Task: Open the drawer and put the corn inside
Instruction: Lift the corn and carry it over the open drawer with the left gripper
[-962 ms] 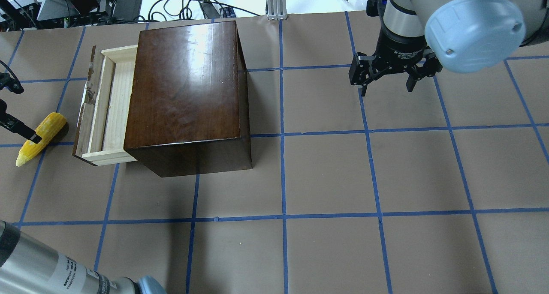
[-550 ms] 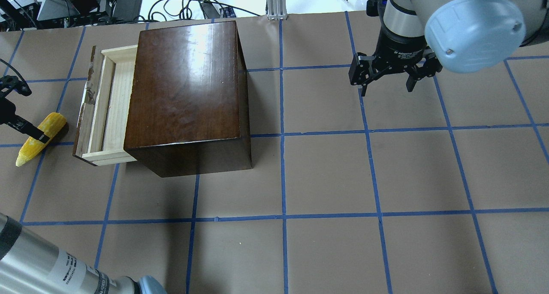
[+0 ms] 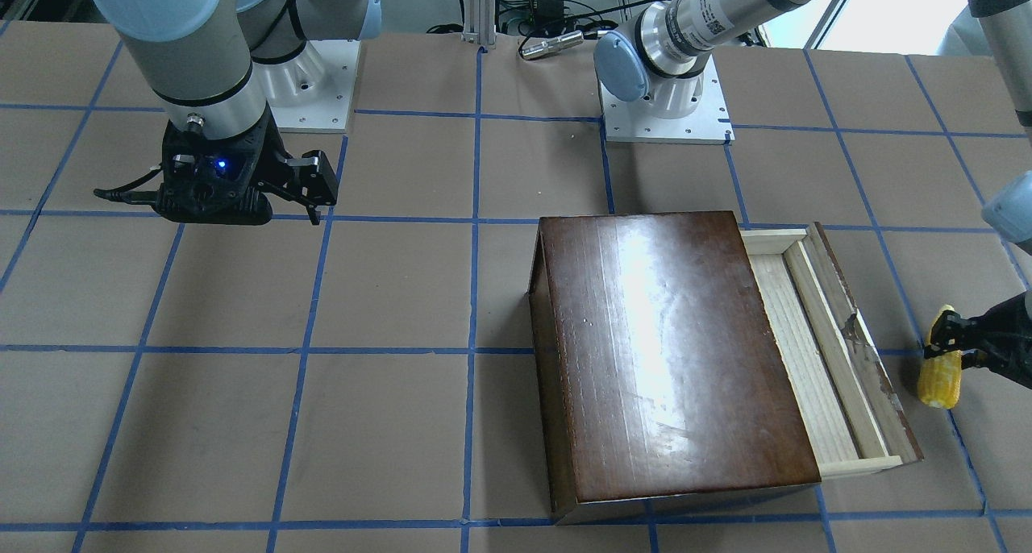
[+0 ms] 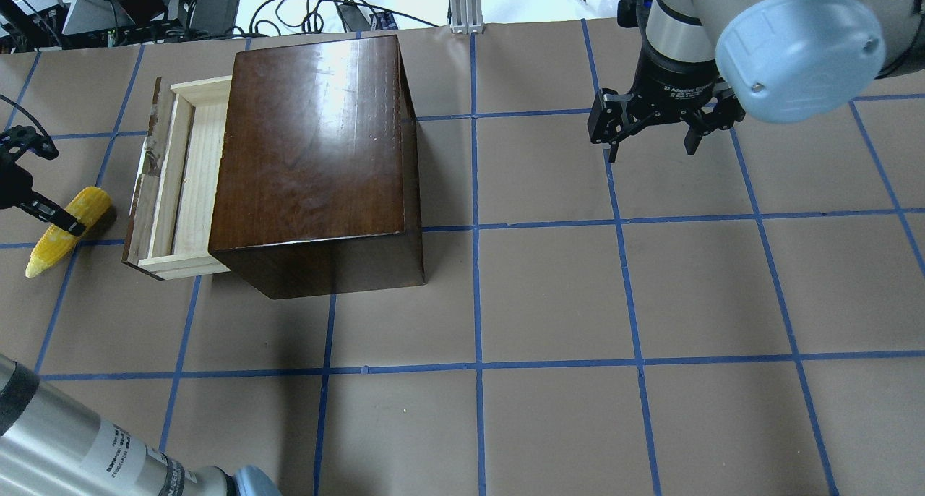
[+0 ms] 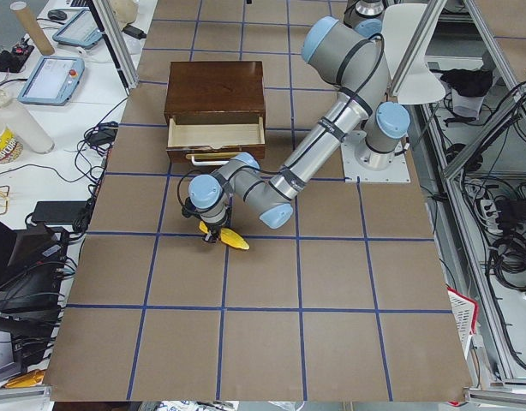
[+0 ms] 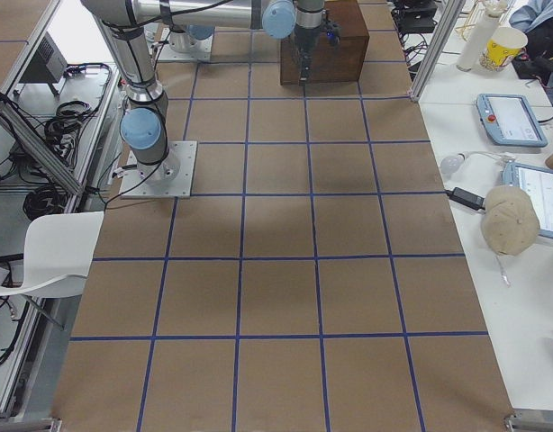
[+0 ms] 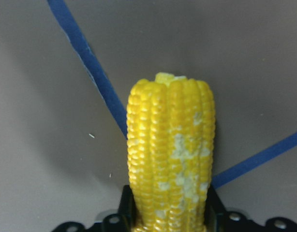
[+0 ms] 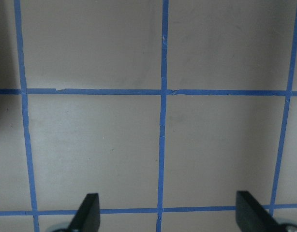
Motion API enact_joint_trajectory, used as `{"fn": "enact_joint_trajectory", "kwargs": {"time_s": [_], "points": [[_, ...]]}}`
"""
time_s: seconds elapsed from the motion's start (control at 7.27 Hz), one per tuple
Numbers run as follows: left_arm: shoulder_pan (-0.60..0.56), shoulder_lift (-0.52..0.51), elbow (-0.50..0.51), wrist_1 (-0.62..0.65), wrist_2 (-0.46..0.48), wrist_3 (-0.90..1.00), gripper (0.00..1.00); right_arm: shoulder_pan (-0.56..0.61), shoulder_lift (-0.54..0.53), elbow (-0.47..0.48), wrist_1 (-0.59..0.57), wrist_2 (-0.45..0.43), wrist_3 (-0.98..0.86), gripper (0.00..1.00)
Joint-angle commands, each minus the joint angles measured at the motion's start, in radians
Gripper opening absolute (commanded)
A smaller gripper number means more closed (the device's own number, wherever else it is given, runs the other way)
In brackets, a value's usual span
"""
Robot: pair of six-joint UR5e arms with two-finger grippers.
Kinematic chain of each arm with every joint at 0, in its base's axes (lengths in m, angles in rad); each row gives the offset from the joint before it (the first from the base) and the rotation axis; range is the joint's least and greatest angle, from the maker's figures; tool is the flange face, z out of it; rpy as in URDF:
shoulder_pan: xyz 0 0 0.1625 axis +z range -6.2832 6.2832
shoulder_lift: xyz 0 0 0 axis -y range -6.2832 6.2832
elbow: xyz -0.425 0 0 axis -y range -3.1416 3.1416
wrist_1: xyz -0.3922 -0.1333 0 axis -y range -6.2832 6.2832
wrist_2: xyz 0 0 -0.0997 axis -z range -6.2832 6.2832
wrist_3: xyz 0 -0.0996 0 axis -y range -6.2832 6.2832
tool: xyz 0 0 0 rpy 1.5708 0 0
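Observation:
The yellow corn [image 4: 66, 228] lies left of the drawer [image 4: 182, 181], which is pulled partly out of the dark-brown box [image 4: 311, 134]. My left gripper [image 4: 61, 220] is shut on the corn's middle at the view's left edge. In the left wrist view the corn [image 7: 170, 154] stands between the two fingers, its end pointing away. In the front view the corn [image 3: 939, 374] is right of the drawer [image 3: 814, 351]. My right gripper [image 4: 652, 147] is open and empty, hanging above the table far right of the box; it also shows in its wrist view [image 8: 169, 215].
The brown table [image 4: 549, 301] carries a grid of blue tape lines. Cables and equipment lie beyond the far edge [image 4: 144, 8]. The left arm's forearm [image 4: 87, 445] crosses the near left corner. The arm bases [image 3: 665, 101] stand at the robot's side.
My left gripper's finger has slid a little along the cob towards the drawer. The corn has shifted only slightly. The right arm has not moved.

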Motion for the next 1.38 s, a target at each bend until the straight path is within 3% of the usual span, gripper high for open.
{"fn": "enact_joint_trajectory", "kwargs": {"time_s": [0.0,0.14,0.41,1.24], "points": [[-0.036,0.041,0.069,-0.030,0.006,-0.011,0.00,0.000,0.000,0.000,0.001,0.000,0.000,1.00],[-0.056,0.054,0.136,-0.140,0.003,-0.026,0.00,0.000,0.000,0.000,0.001,0.000,0.000,1.00],[-0.081,0.104,0.193,-0.240,-0.014,-0.161,0.00,0.000,0.000,0.000,0.001,0.002,0.000,1.00],[-0.245,0.301,0.203,-0.398,-0.022,-0.590,0.00,0.000,0.000,0.000,0.001,0.003,0.000,1.00]]}}
